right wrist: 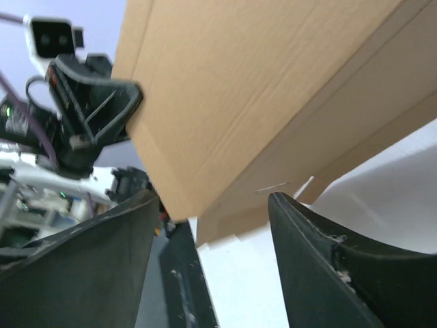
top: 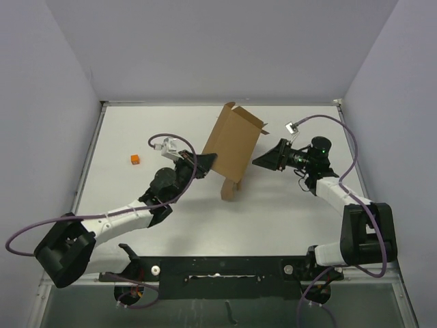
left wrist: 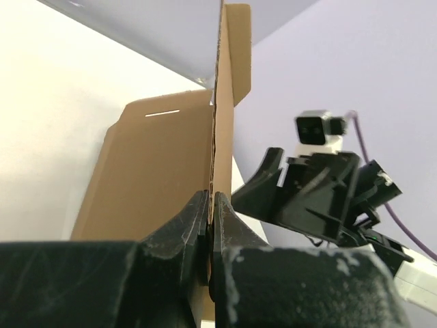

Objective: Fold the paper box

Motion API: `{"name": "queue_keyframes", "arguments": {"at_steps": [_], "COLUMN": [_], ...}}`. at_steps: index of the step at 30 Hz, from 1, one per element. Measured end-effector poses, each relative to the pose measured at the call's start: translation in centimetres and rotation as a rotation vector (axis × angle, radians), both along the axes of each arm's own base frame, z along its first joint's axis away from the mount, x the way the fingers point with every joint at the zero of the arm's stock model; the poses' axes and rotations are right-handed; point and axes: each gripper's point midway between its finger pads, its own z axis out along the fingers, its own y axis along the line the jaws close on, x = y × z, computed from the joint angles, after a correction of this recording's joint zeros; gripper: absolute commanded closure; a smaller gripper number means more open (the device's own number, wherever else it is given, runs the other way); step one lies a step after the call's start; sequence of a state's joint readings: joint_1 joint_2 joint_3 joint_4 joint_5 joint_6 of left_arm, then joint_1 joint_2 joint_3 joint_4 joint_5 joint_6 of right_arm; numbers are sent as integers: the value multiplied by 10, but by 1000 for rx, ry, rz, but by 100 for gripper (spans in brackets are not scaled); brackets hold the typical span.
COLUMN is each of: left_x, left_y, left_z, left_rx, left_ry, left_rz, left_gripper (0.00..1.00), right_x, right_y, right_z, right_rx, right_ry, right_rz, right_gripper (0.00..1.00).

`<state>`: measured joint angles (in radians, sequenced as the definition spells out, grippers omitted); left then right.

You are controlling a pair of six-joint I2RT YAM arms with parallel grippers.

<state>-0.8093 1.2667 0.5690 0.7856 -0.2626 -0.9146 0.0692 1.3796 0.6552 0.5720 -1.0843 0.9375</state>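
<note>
The paper box [top: 232, 145] is a brown cardboard sheet, partly folded and standing tilted in the middle of the table, with one flap [top: 230, 189] touching the surface. My left gripper [top: 205, 162] is shut on the box's left edge. In the left wrist view the cardboard [left wrist: 153, 171] runs straight into the pinched fingertips of the left gripper [left wrist: 212, 203]. My right gripper [top: 263, 161] stands open just right of the box. In the right wrist view the box [right wrist: 259, 89] fills the top, and its corner hangs just above the gap of the right gripper [right wrist: 213, 208], touching neither finger.
A small orange cube [top: 134, 159] lies on the table to the left of the left arm. Grey walls close in the white table [top: 300, 225] on three sides. The other arm's gripper shows in each wrist view: the right one [left wrist: 311, 191] and the left one [right wrist: 85, 116].
</note>
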Motion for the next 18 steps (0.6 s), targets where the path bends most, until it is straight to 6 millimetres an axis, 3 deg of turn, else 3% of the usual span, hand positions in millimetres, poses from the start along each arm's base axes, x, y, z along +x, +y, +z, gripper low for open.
{"name": "queue_keyframes", "arguments": {"at_steps": [5,11,18], "left_x": [14,22,20], "left_y": [40,85,107], "left_z": [-2,19,20], "left_rx": [-25,-112,-222], "left_ry": [36,68,174], "left_rz": [48,71,2], "left_gripper": [100,100,100], "right_x": [-9,-17,-11], "right_y": [-2,-16,-50], "right_z": [8,43,30], "right_rx": [-103,-260,-335], "right_ry": [-219,-586,-619], "right_rz": [142,213,155], "right_gripper": [22,16,14]}}
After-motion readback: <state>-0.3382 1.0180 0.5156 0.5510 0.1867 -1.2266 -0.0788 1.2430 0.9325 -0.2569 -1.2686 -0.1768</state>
